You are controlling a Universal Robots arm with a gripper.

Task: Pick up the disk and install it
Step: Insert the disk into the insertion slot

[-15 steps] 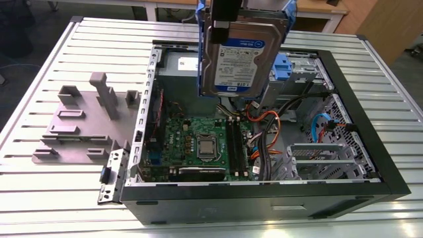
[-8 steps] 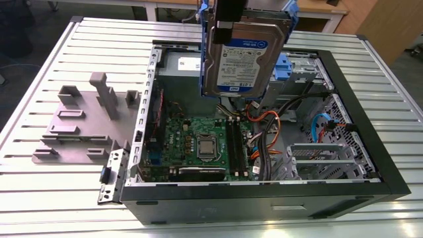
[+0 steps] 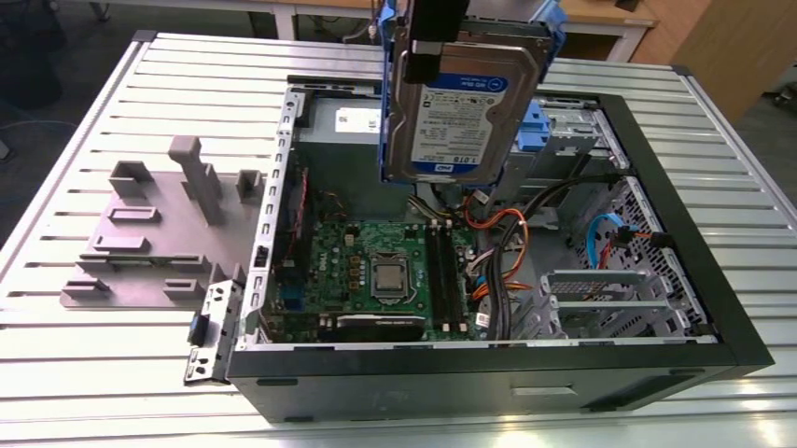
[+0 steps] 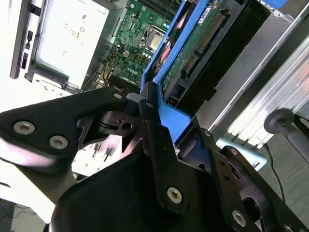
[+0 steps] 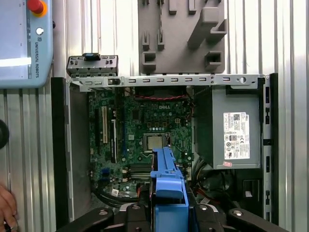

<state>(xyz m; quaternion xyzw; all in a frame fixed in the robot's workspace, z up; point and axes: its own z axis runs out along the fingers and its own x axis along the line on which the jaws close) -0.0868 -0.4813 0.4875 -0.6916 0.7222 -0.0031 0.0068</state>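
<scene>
The disk [image 3: 461, 103], a silver hard drive with a white-and-blue label in a blue carrier, hangs upright above the open computer case [image 3: 697, 271], over its rear part. My gripper [image 3: 432, 42] is shut on the carrier's upper edge. In the second wrist view the black fingers [image 4: 147, 123] clamp the blue carrier, and the disk's green circuit board [image 4: 198, 38] faces the camera. In the first wrist view the carrier's blue edge [image 5: 166, 183] points down toward the motherboard [image 5: 140, 135], held by the gripper [image 5: 166, 210].
Inside the case lie the motherboard [image 3: 373, 271], orange and blue cables [image 3: 598, 243], the grey power supply [image 5: 231, 130] and a metal drive bay with a blue bracket [image 3: 538, 126]. A grey fixture plate [image 3: 149, 233] sits beside the case. A teach pendant [image 5: 24, 43] and a hand [image 5: 6, 208] are nearby.
</scene>
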